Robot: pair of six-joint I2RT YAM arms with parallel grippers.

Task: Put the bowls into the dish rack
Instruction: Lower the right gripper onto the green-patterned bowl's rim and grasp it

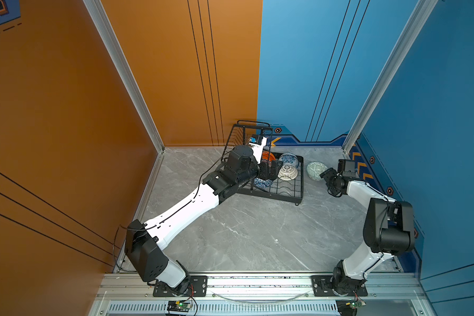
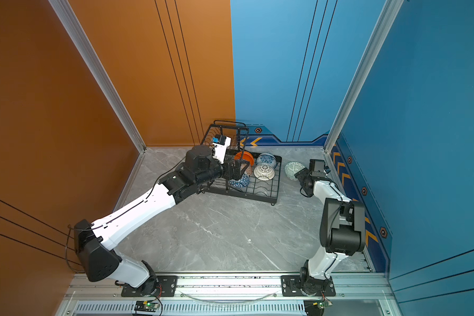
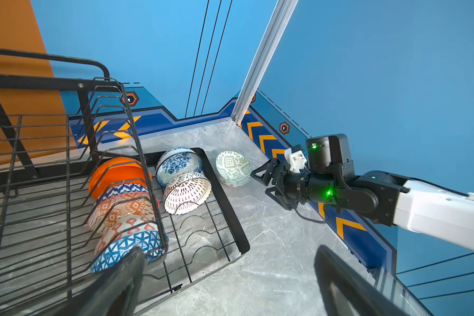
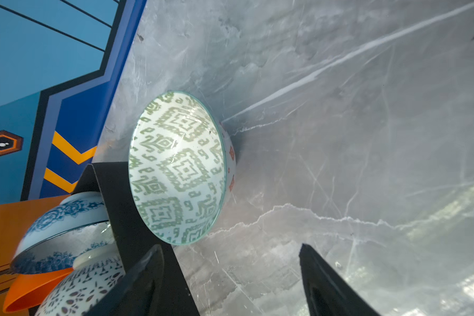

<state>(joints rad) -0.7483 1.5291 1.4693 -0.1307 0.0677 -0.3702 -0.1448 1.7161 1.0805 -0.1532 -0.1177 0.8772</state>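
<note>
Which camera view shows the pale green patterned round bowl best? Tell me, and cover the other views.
The right wrist view: the pale green patterned round bowl fills the centre, standing upright on the table beside the black wire dish rack. The left wrist view shows it smaller; both top views show it tiny.

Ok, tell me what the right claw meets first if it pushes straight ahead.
Most likely the pale green patterned bowl, standing upright just outside the dish rack. The right claw points at it, jaws apart, though depth is unclear.
</note>
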